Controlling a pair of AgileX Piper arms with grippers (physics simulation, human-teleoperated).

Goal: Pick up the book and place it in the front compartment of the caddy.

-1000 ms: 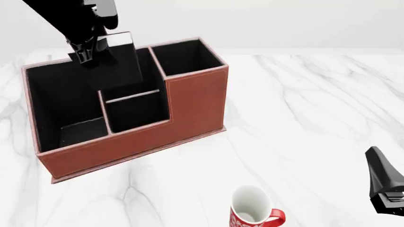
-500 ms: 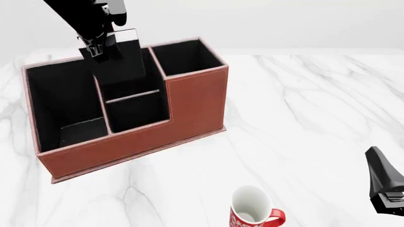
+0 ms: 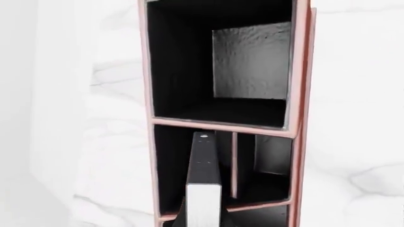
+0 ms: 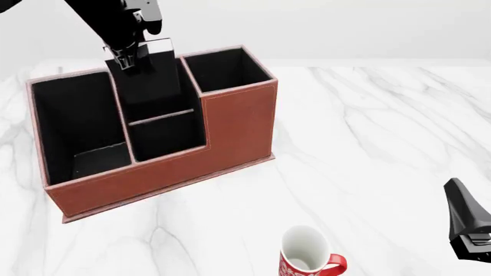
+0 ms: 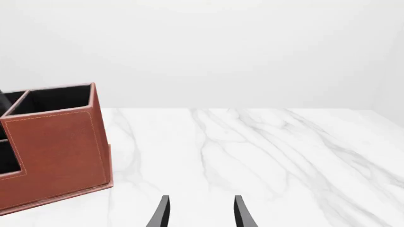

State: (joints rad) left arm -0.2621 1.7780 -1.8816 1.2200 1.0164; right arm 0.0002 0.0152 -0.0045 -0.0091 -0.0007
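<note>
Left gripper [image 4: 129, 59]: pinching book [image 4: 153, 77] upright, clearing caddy [image 4: 230, 123] walls.
Right gripper [image 5: 198, 212]: spread, idle, well apart from caddy.

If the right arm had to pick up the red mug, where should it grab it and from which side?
Best guess: the rim wall of the red mug, taken from straight above. It stands upright with its mouth open upward, handle toward the right gripper, which is open. One finger inside, one outside, on the rim away from the handle.

Left pincer [image 4: 128, 59] points down, closed; right pincer [image 5: 198, 213] rests low, fingers parted.
</note>
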